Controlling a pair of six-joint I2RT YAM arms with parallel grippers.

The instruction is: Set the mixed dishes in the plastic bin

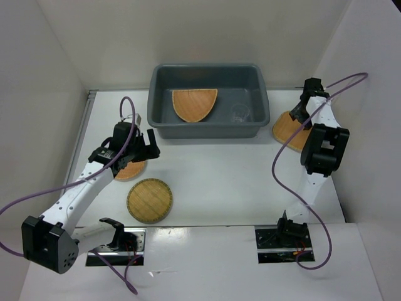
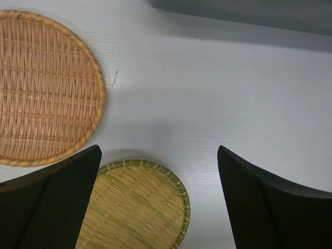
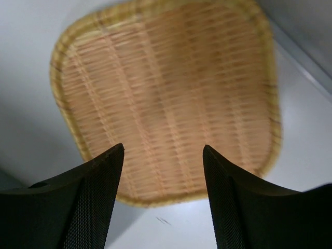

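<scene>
The dark grey plastic bin (image 1: 207, 128) stands at the back centre. Inside it lie a fan-shaped wicker tray (image 1: 194, 104) and a small clear glass cup (image 1: 240, 113). To the right of the bin, a rounded square wicker tray (image 1: 287, 130) (image 3: 166, 93) lies on the table. My right gripper (image 1: 299, 113) (image 3: 164, 146) hovers open over its back part. An orange round tray (image 1: 133, 169) (image 2: 46, 88) sits partly under my left gripper (image 1: 141, 145) (image 2: 159, 149), which is open and holds nothing. A greenish round tray (image 1: 150, 200) (image 2: 137, 205) lies nearer the front.
White walls close in the table on the left, back and right. Purple cables (image 1: 294, 144) loop from both arms. The bin's wall (image 2: 249, 10) shows along the top of the left wrist view.
</scene>
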